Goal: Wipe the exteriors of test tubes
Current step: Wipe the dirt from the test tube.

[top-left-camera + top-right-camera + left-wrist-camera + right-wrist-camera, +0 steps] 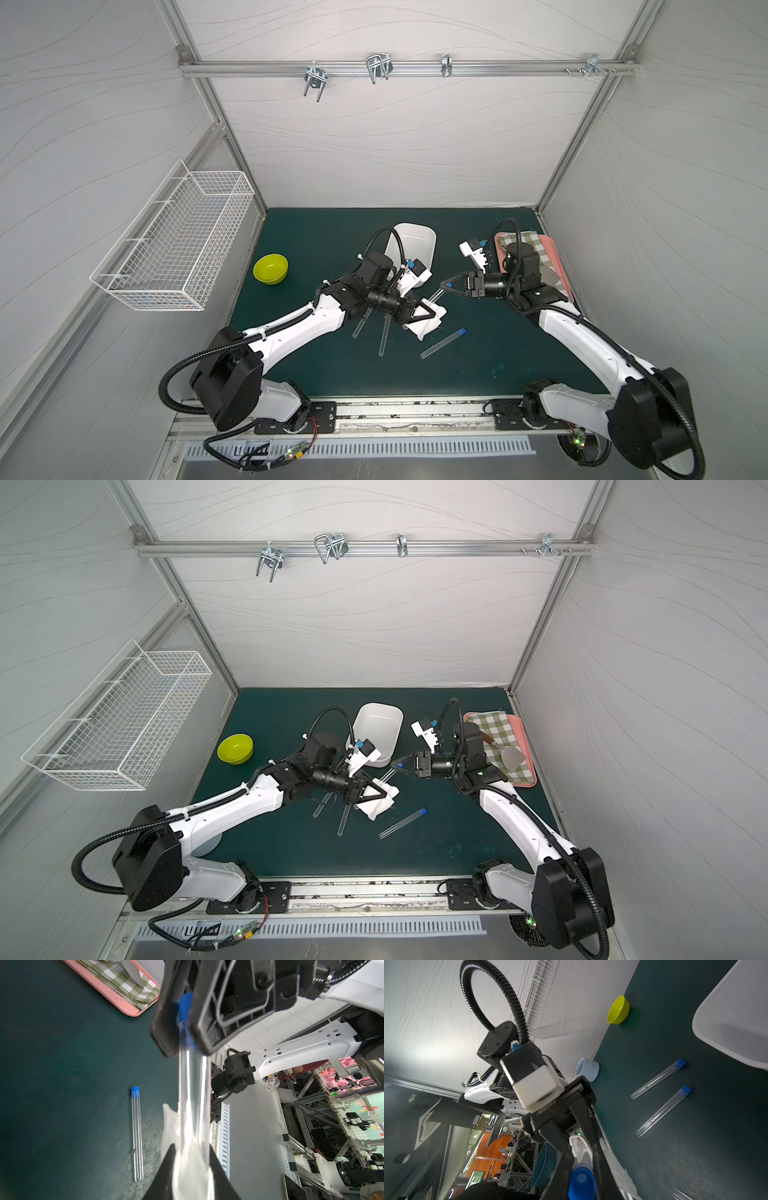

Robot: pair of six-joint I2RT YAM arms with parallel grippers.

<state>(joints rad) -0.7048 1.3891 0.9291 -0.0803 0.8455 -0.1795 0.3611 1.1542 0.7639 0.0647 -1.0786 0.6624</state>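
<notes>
The held test tube [435, 295] hung above the middle of the green mat [316, 249], its blue-capped end clamped in my right gripper [444, 285], its other end inside the white cloth [428, 328] my left gripper [432, 313] squeezed, three loose test tubes [442, 343] lying nearer.

Pale grey walls [395, 145] traced with thin wavy lines closed the cell on the left, right and far sides, joined at the corners by aluminium posts [243, 170]. A horizontal aluminium rail [519, 67] crossed the far wall and carried several metal hooks [379, 68]. A white wire basket [178, 245] hung on the left wall. A dark green mat [478, 361] covered the tabletop, with a slotted metal strip [374, 449] along the near edge. The light was soft and even. In the right wrist view, an orange surface [492, 1153] and metal racks [521, 1159] showed in a workshop beyond.
</notes>
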